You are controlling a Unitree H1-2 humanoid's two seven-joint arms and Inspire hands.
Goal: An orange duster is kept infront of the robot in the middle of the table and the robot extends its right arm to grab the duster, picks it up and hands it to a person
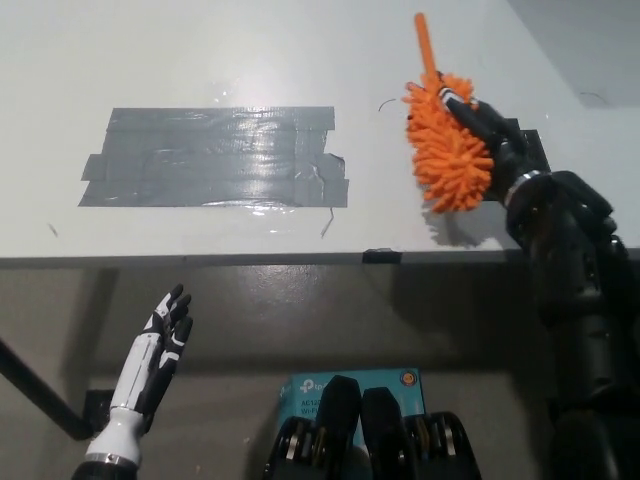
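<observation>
Gripping the orange duster [447,150], the black fingers [478,117] wrap the fluffy head from its right side, so the right hand [490,135] is half buried in the shaggy strands and the far side of the grip is hidden. Its thin orange handle [425,42] pokes up and away, and the duster hangs just above the white table [300,50], casting a shadow near the front edge. A black patch [532,148] peeks out behind the wrist, mostly covered by the arm. Glossy, wrinkled grey tape [215,157] sits well to the left. Down below the table edge, the white left hand [160,345] rests with fingers straight and apart, holding nothing.
</observation>
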